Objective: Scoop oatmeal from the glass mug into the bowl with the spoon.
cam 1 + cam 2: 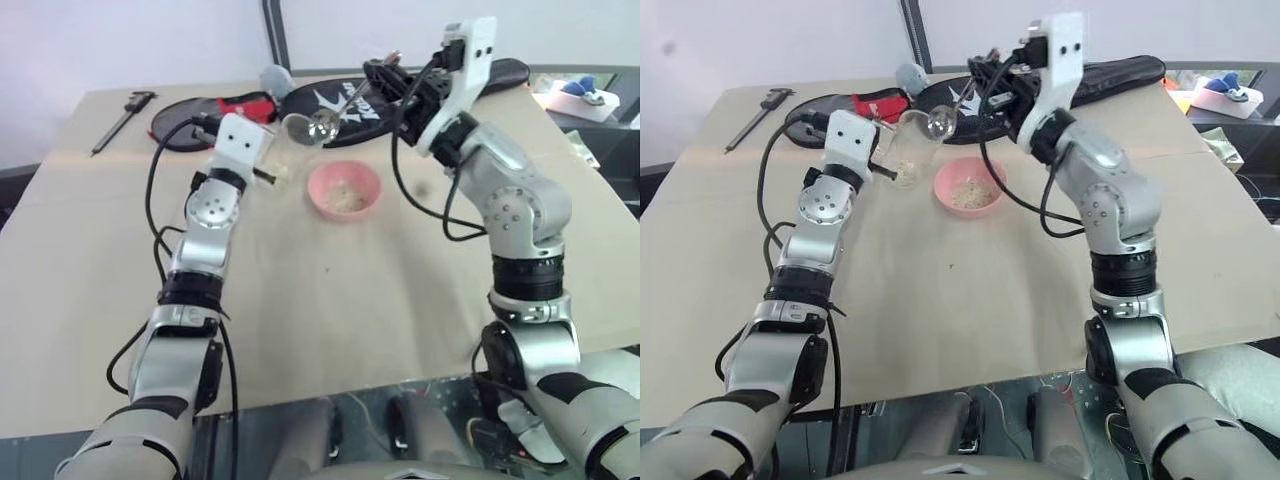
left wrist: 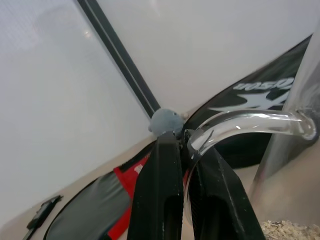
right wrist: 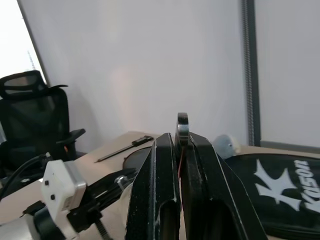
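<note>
My left gripper (image 2: 182,150) is clamped on the mug's (image 1: 908,148) clear handle, which arcs out from between the two black fingers; the mug is tilted, mouth toward the spoon. My right gripper (image 3: 179,142) is closed on the spoon (image 1: 335,112), whose handle end pokes up between the fingertips. From the head cameras, the spoon slants down from the right gripper toward about 8 o'clock, its scoop at the mug's mouth.

Whether the scoop carries any oatmeal I cannot tell. The mug's wall is cut off at the edge of the left wrist view, with a little oatmeal (image 2: 287,229) showing low inside.

The bowl (image 1: 344,190) sits on the tan table (image 1: 330,300), at about 5 o'clock from the mug and just below the spoon, with a thin layer of flakes in it.

Behind, at 12 o'clock, lie black racket bags (image 1: 340,100), a red item (image 1: 245,103) and a grey ball (image 1: 275,78); a caliper (image 1: 122,118) lies at 10 o'clock. A white wall stands behind, and a black chair (image 3: 32,120) to one side.
</note>
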